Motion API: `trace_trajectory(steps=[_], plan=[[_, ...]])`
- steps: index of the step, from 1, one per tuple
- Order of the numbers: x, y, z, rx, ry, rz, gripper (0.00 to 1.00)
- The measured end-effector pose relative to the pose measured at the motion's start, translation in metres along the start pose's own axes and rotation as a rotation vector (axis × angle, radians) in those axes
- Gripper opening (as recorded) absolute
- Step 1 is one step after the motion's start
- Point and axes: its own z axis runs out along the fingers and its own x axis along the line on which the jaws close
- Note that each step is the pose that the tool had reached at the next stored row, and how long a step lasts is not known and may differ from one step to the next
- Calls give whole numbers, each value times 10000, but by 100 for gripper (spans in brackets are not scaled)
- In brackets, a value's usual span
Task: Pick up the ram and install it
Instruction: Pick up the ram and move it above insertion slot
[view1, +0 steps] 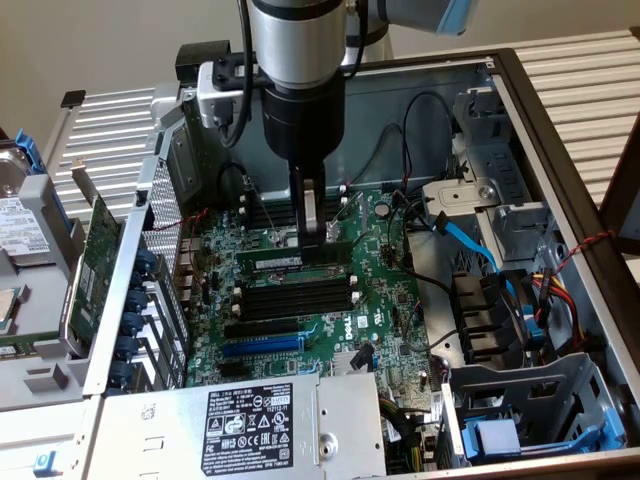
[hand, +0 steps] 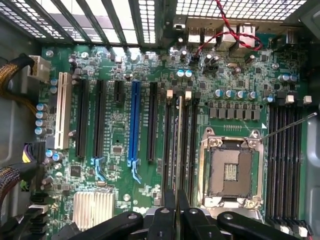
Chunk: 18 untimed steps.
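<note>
Dark green-black, the long flat ram stick with pale label (view1: 272, 261) looks light, stiff, fragile; the black-fingered gripper (view1: 316, 234) pinches its flat faces, narrow, at black plastic motherboard slots (view1: 295, 297)

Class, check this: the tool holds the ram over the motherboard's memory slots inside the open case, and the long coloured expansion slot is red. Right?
No. The long expansion slot is blue, not red; the wrist view shows it. The tool does hold the ram over the memory slots.
</note>
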Motion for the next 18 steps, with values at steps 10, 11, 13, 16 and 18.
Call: trace_trajectory(steps=[10, 11, 13, 16, 18], plan=[[2, 9, 128, -1, -10, -3, 13], [3, 13, 133, -2, -13, -5, 13], [3, 23, 143, -2, -24, -13, 13], [3, 25, 154, -2, -42, -57, 13], [3, 25, 160, -3, -58, -99, 13]])
